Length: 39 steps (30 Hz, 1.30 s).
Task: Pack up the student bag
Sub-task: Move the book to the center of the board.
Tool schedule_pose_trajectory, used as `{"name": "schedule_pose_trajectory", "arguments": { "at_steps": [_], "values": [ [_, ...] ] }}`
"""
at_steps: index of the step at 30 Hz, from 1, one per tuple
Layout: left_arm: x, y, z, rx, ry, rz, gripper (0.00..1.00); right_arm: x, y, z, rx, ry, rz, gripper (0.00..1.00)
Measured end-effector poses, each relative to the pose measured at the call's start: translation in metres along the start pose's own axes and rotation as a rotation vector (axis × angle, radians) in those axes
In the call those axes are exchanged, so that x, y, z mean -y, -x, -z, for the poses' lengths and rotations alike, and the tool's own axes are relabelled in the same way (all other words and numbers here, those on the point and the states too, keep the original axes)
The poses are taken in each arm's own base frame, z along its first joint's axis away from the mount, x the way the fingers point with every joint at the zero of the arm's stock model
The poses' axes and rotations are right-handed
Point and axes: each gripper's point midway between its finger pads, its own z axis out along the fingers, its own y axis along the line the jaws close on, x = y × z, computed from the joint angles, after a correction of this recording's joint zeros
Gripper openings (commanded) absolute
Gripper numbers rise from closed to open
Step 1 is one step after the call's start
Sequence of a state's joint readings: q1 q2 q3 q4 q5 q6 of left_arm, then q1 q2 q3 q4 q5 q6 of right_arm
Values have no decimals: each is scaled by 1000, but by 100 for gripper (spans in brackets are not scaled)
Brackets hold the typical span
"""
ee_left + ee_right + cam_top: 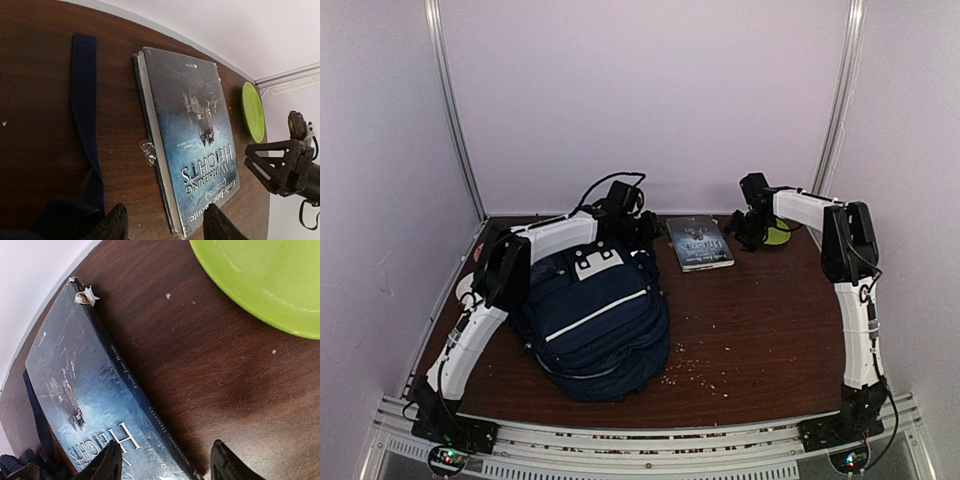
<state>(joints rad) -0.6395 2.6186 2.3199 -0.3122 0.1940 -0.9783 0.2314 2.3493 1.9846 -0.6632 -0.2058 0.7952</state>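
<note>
The student bag (600, 320), navy with a white stripe, lies on the table's left half under my left arm. Its dark strap (85, 110) trails across the wood. A blue "Wuthering Heights" book (700, 243) lies flat to the right of the bag's back end, between both grippers. My left gripper (165, 216) stands open at the book's (192, 135) near corner, one finger over the cover and the other over bare wood beside the strap. My right gripper (167, 461) is open too, its jaws straddling the spine edge of the book (85, 390) without gripping it.
A lime-green plate (778, 235) sits at the back right, close behind my right gripper (738, 232). A small clear scrap (147, 151) lies by the book's page edge. Crumbs (700, 375) dot the wood to the right of the bag. White walls enclose the table.
</note>
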Motion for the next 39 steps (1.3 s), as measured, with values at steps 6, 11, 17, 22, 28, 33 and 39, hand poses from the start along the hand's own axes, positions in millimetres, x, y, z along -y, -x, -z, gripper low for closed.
{"name": "schedule_pose_trajectory", "arguments": {
  "at_steps": [6, 11, 17, 22, 28, 33, 39],
  "values": [
    [0, -2, -6, -13, -16, 61, 88, 2, -10, -5, -47, 3, -2, 59],
    [-3, -8, -14, -33, -28, 99, 87, 7, -23, -13, -103, -8, -4, 56],
    [2, -15, -21, -56, -68, 121, 86, 2, -31, -14, -130, 13, 4, 45],
    [13, -28, -26, -86, -101, 123, 85, -4, -38, -15, -137, 39, 18, 40],
    [16, -53, -36, -130, -108, 124, 84, -4, -49, -12, -131, 70, 27, 37],
    [13, -59, -39, -131, -90, 124, 82, -4, -55, -10, -133, 82, 31, 34],
    [9, -55, -41, -111, -66, 128, 66, -7, -57, -10, -137, 89, 38, 29]
  ]
}}
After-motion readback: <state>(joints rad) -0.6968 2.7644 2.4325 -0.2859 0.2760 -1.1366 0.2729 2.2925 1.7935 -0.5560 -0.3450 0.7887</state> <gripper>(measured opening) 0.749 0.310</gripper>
